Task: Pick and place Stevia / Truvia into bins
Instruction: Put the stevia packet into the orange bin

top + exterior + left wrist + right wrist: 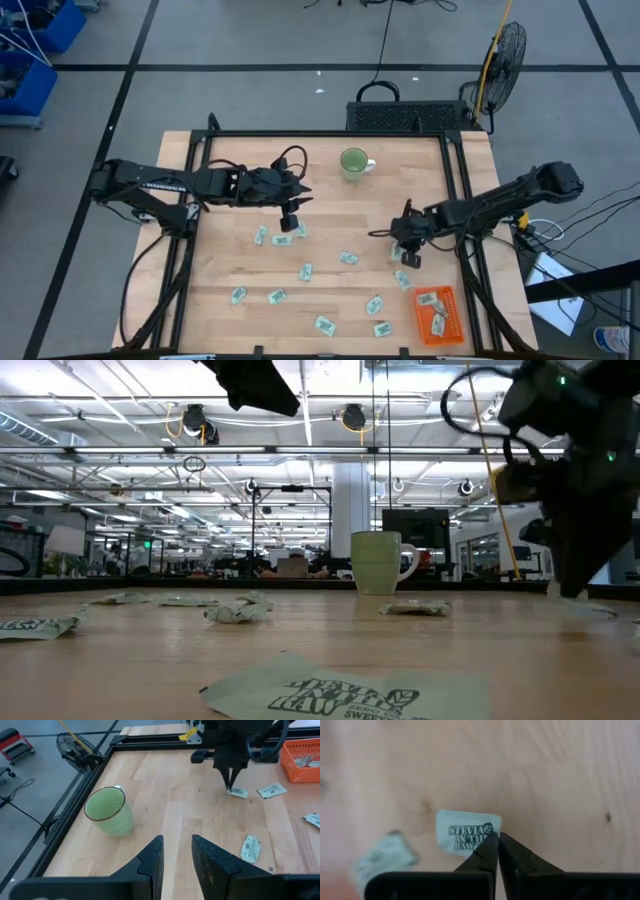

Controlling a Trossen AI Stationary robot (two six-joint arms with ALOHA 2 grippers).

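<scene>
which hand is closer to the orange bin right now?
Right. The right hand sits just up-table of the orange bin, down on a sachet; the left hand hangs far across, near the table's middle.

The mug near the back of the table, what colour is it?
The mug is pale green with faint rings inside, clearest in the left wrist view.

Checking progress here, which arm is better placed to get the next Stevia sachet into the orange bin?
The right. Its gripper is down on a sachet, fingers nearly closed at its edge, with the orange bin close by on that side. The left gripper is open, across the table by the green mug.
</scene>
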